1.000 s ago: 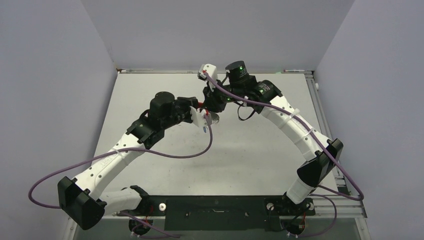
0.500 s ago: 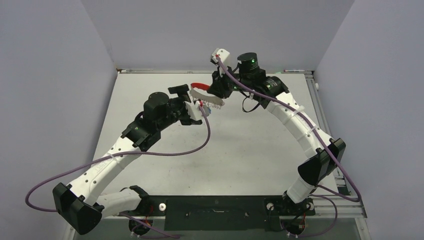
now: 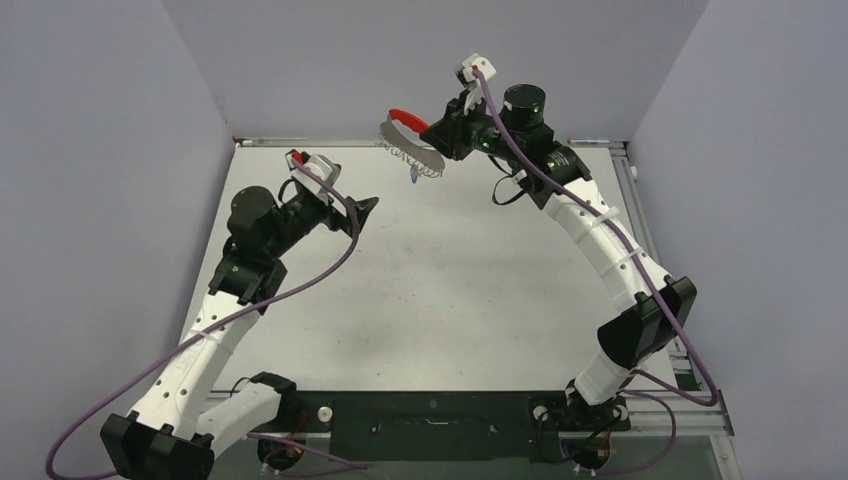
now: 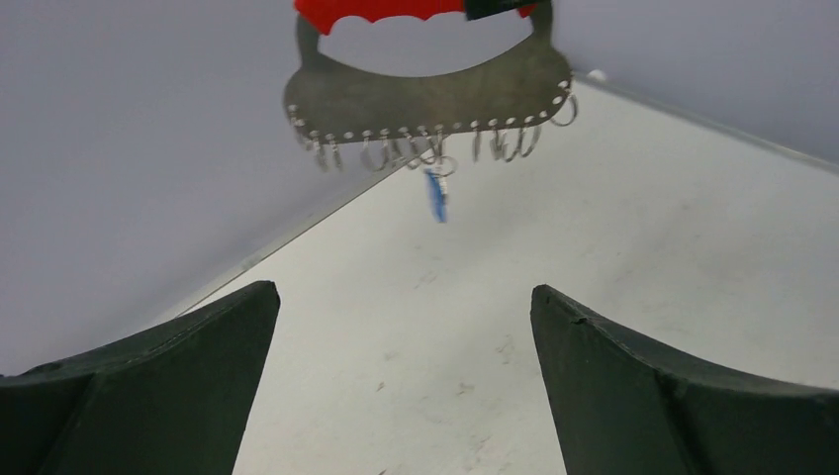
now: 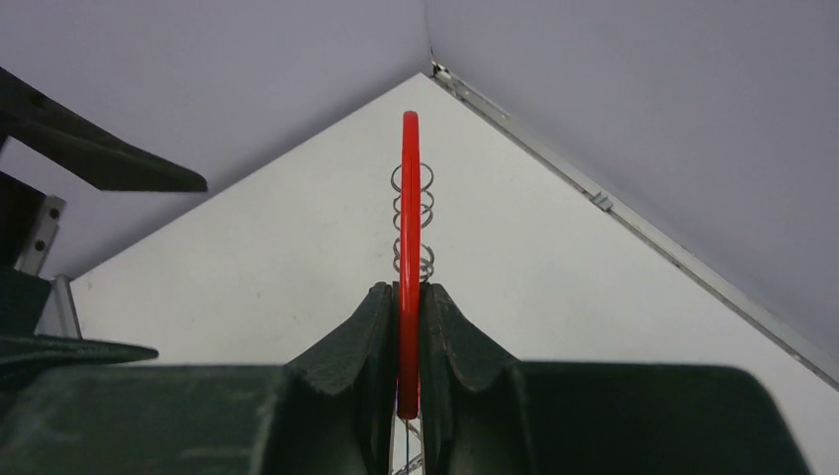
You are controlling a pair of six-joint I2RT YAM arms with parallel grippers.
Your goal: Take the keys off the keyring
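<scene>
The left gripper (image 3: 357, 212) stands spread to its widest and is released, holding and touching nothing; in its wrist view its two dark fingers (image 4: 148, 396) frame bare worktop (image 3: 450, 290); the right gripper (image 3: 447, 135) is clenched on the keyring (image 3: 405, 140), its jaws pressed on either side of the red band, which the right wrist view shows edge-on.

The keyring hangs in the air above the far edge of the worktop, a little left of that edge's middle, well apart from the left gripper; its red band is uppermost, with a grey arc below it and a row of wire loops (image 4: 396, 148) along the lower edge; a blue-headed key (image 4: 435, 195) dangles from a loop near the middle of the row.

The left arm (image 3: 215, 320) rises from the near left corner along the left edge, its wrist turned toward the keyring; the right arm (image 3: 600, 250) reaches from the near right corner up to the far edge.
</scene>
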